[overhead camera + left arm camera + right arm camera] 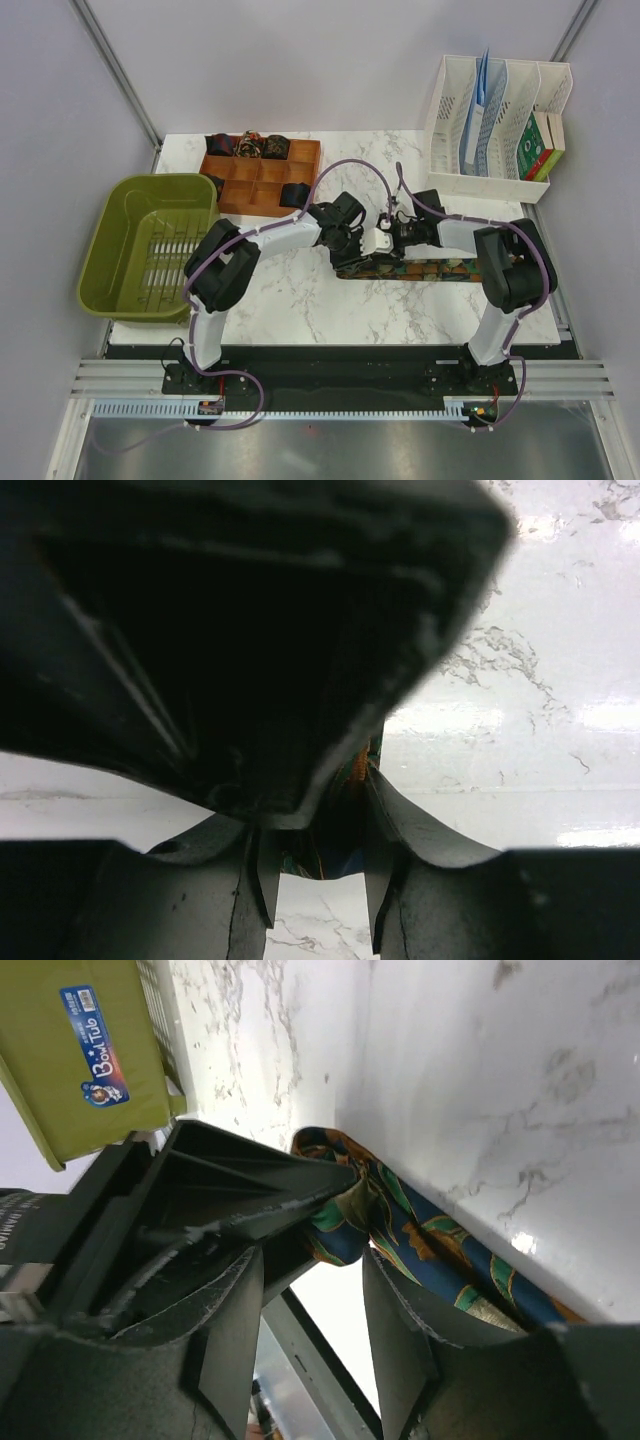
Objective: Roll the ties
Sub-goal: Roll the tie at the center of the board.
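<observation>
Top external view: the tie (pixel 430 268) lies flat across the table (pixel 290 300). My left gripper (pixel 350 240) and right gripper (pixel 388 240) meet over its left end, where I judge the roll must start.

Left wrist view: my fingers (pixel 262 875) stand close together with some fabric showing in the gap, but they are not clamped on it.

Right wrist view: my fingers (pixel 225 1340) are slightly apart with nothing between them. The tie runs beside one finger, bunched under the left gripper's tip.

Green tub (pixel 108 240) (left), wooden tray (pixel 264 190), white rack (pixel 458 110), perhaps papers (pixel 483 80)
</observation>
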